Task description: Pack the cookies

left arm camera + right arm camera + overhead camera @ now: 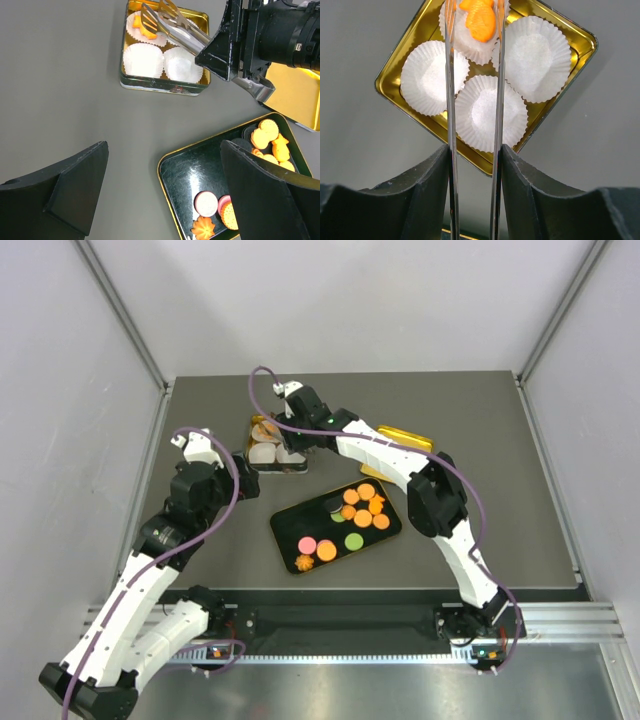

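The cookies (362, 508) lie on a black gold-rimmed tray (295, 525), mostly orange rounds with pink and green ones; they also show in the left wrist view (265, 132). My right gripper (474, 155) is shut on metal tongs (451, 100) that reach over a gold tin (395, 92) holding several white paper cups (492, 112). An orange fish-shaped cookie (481, 20) lies in the far cup between the tong tips. My left gripper (164, 150) is open and empty above the table, beside the tray's corner (167, 165).
The tin (272, 452) stands at the back centre-left with the right gripper (300, 430) over it. A gold lid (405, 440) lies behind the tray to the right. The left gripper (240, 480) hovers left of the tray. Grey walls enclose the table.
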### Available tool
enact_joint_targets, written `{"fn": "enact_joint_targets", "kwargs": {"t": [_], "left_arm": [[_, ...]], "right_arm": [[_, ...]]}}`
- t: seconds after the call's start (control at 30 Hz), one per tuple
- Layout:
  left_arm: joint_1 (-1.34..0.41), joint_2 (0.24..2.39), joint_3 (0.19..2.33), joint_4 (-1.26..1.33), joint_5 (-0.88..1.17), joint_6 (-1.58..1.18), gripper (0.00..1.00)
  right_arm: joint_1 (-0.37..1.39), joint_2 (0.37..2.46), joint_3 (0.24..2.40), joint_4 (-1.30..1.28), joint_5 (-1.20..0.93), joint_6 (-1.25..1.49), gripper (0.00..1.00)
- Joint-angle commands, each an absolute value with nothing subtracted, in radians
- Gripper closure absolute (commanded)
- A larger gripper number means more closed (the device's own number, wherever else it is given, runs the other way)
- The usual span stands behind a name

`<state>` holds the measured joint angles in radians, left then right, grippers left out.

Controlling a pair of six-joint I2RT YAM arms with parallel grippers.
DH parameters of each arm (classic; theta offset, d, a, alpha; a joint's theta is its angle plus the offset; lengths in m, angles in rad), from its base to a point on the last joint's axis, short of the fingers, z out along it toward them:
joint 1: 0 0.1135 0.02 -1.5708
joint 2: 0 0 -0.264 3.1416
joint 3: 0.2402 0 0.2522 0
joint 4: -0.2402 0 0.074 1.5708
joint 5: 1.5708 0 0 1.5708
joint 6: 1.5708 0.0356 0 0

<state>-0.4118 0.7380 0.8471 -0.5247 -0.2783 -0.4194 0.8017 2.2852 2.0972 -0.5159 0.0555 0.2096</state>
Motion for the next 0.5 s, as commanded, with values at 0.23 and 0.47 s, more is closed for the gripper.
{"fn": "enact_joint_targets", "kwargs": {"t": [0.23,0.47], "left_arm": [[-0.405,0.730,0.838,-0.491,-0.285,-0.417,0.02],[-0.405,0.733,0.838,-0.488,-0.285,-0.419,0.02]], "right_arm": [[0.782,2.114,2.057,-0.456,0.048,0.201,0.58],[0.755,1.815,1.804,-0.465,0.074,0.259,0.59]]}}
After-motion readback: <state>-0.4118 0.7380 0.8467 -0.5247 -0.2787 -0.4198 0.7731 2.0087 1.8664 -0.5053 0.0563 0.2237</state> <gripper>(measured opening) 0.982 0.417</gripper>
